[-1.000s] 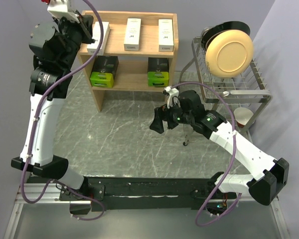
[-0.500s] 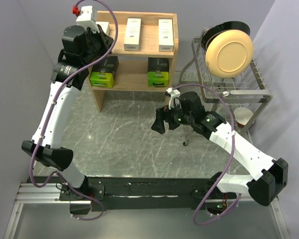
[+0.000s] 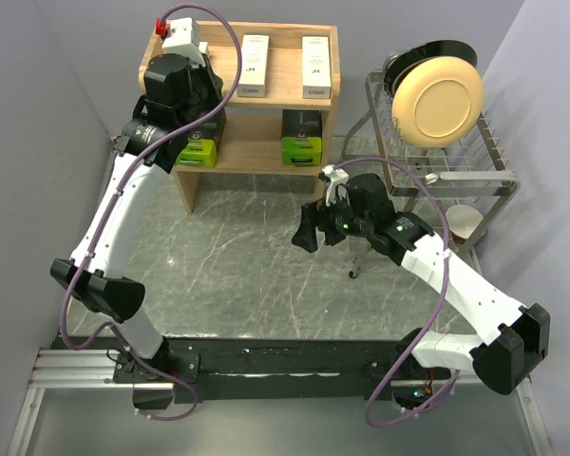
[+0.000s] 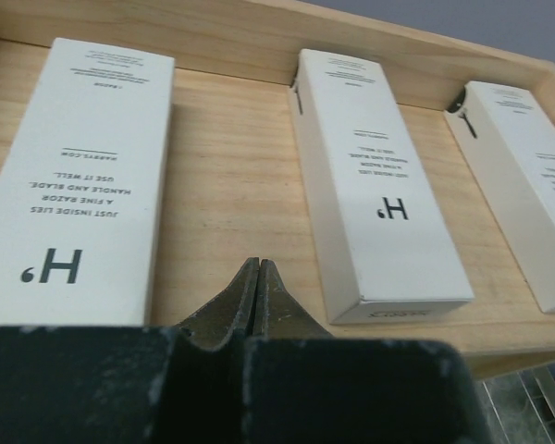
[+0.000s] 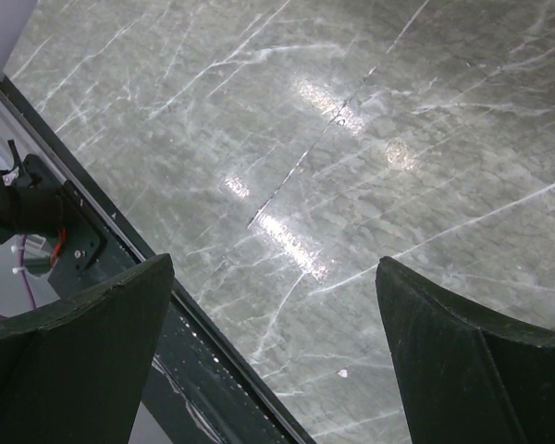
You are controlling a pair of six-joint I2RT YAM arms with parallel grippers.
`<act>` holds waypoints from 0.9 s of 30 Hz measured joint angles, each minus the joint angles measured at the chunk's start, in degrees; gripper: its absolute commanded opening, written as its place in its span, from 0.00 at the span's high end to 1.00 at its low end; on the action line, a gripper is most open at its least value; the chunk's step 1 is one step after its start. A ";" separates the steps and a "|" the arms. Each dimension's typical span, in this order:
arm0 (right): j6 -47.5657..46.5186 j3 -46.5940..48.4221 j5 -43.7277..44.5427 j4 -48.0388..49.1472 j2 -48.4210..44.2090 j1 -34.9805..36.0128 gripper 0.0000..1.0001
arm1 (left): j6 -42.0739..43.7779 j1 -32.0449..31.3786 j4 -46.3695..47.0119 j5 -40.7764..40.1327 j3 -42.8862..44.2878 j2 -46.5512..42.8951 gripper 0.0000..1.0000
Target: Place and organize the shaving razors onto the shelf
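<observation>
The wooden shelf [image 3: 281,84] stands at the back of the table. Its top tier [image 4: 229,157] carries three white razor boxes lying flat: left [image 4: 83,176], middle [image 4: 375,180] and right [image 4: 527,176]. In the top view the middle box [image 3: 254,65] and the right box [image 3: 315,66] show, and my left arm hides the left one. Two black-and-green packs [image 3: 196,150] [image 3: 301,138] sit on the lower tier. My left gripper [image 3: 209,95] [image 4: 256,265] is shut and empty, over the top's front edge between the left and middle boxes. My right gripper [image 3: 309,233] [image 5: 273,324] is open and empty above the table.
A wire dish rack [image 3: 475,180] at the right holds a beige plate [image 3: 437,100] and a dark plate behind it. A red-and-white cup [image 3: 464,223] sits by the rack. A small object [image 3: 354,273] lies on the marble table. The left wall is close.
My left arm has swung right and down from the shelf's left end to its front left, now covering the left box. My right gripper has drifted slightly right.
</observation>
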 measured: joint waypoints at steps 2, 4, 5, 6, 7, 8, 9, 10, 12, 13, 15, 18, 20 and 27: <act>0.02 -0.07 -0.15 0.04 -0.04 -0.20 0.03 | 0.02 0.13 -0.17 -1.73 0.00 0.31 0.99; 0.02 -0.31 -0.13 0.13 -0.17 -0.28 0.03 | 0.02 0.26 -0.24 -3.06 0.26 0.83 0.99; 0.00 -0.35 -0.13 0.11 -0.17 -0.33 0.03 | 0.02 0.55 -0.22 -3.80 0.74 1.40 0.99; 0.02 -0.35 -0.15 0.17 -0.17 -0.37 0.03 | 0.02 0.68 -0.24 -4.17 1.14 1.81 0.99; 0.02 -0.37 -0.17 0.20 -0.20 -0.44 0.03 | -0.02 0.94 -0.37 -4.48 1.81 2.56 0.99; 0.02 -0.48 -0.17 0.26 -0.28 -0.52 0.03 | -0.09 1.25 -0.39 -4.76 2.71 3.43 0.99; 0.04 -0.66 -0.20 0.35 -0.42 -0.59 0.03 | -0.22 1.57 -0.46 -5.14 3.50 4.20 0.99; 0.04 -0.92 -0.22 0.42 -0.59 -0.70 0.03 | -0.24 1.97 -0.63 -5.70 4.59 5.20 0.99; 0.09 -1.42 -0.35 0.35 -1.03 -0.94 0.03 | -0.26 2.62 -0.55 -6.71 6.36 6.78 0.99; 0.13 -1.49 -0.37 0.28 -1.16 -1.03 0.03 | -0.31 2.89 -0.55 -7.30 7.10 7.34 0.99; 0.20 -1.51 -0.52 0.35 -1.40 -1.25 0.03 | -0.42 3.30 -0.44 -8.52 8.00 8.13 0.99; 0.22 -1.62 -0.55 0.37 -2.05 -1.73 0.03 | -0.46 3.67 -0.31 -10.23 8.07 8.24 0.99; 0.44 -2.19 -0.59 0.55 -2.86 -2.19 0.03 | -0.48 3.96 -0.20 -11.58 8.07 8.24 0.99; 1.16 -4.39 -0.59 0.46 -5.27 -3.85 0.03 | -0.50 4.15 0.81 -13.29 9.94 10.25 0.91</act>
